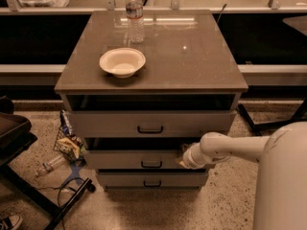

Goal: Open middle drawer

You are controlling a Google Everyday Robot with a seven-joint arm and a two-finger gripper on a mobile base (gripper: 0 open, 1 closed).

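End effector (184,158) sits at right end of middle drawer (124,160) front; grip state can't be told. Handle (151,164) near, to its left. Robot shd pull straight out, level.

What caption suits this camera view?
Robot arm's gripper at the right end of the partly open middle drawer.

Speckled floor (225,202), cabinet (192,66) (glossy top) — dim light

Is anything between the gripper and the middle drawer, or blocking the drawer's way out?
Nothing visible. The gripper is at the right end of the grey flat-fronted middle drawer; the speckled floor before it is bare.
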